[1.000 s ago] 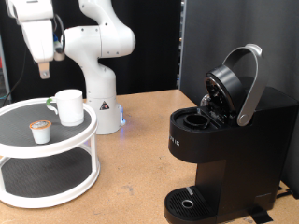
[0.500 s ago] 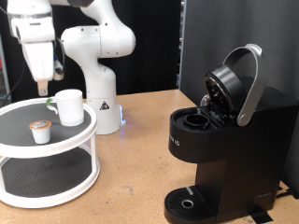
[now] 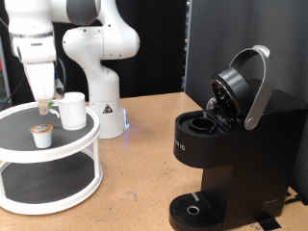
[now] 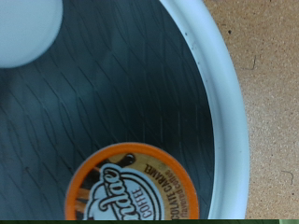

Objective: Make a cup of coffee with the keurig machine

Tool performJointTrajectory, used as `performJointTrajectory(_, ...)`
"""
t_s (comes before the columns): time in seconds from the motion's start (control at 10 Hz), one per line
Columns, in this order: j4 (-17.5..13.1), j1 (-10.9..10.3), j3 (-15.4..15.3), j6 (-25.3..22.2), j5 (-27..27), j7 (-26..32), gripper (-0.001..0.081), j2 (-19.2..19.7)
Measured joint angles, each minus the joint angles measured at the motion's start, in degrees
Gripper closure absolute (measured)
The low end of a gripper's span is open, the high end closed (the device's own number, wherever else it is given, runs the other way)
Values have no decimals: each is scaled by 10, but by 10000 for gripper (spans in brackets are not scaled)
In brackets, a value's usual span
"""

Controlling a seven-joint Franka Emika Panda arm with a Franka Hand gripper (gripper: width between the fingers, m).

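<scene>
- On the exterior view's left, a two-tier white stand (image 3: pixel 85 144) sits on the worktop (image 3: pixel 144 144); its upper shelf carries the cup (image 3: pixel 71 111) and a pod (image 3: pixel 39 136).
- Cup: upright and near the pod, not touching it. It is not under the brewer; that placement is outstanding.
- Pod: foil top up, resting on the dark ribbed mat of the shelf. The wrist view shows its orange-rimmed lid (image 4: pixel 134 187) close below the camera, near the white rim (image 4: pixel 222 112). It is not lifted and not loaded.
- Hand (image 3: pixel 43 100): low over the shelf, above the pod and just beside the cup. The fingertips are too small in the exterior view and absent from the wrist view, so I cannot tell how far apart they stand. No picture shows anything between them.
- Keurig (image 3: pixel 236 144): on the exterior view's right, well apart from the stand. Lid raised, handle (image 3: pixel 258 82) up, pod chamber (image 3: pixel 204 123) exposed and, as far as can be seen, empty. Drip tray (image 3: pixel 195 209) carries nothing.
- Judgement: early stage. Lid opening is done; pod loading, closing, cup placement and brewing remain.
</scene>
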State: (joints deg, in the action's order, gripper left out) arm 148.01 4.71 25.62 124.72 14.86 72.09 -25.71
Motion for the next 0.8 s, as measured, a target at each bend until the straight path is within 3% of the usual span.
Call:
performJointTrajectory(0.4, 21, 1, 7, 67, 2, -2, 3, 32)
performJointTrajectory(0.8, 31, 1, 9, 93, 2, -2, 3, 49)
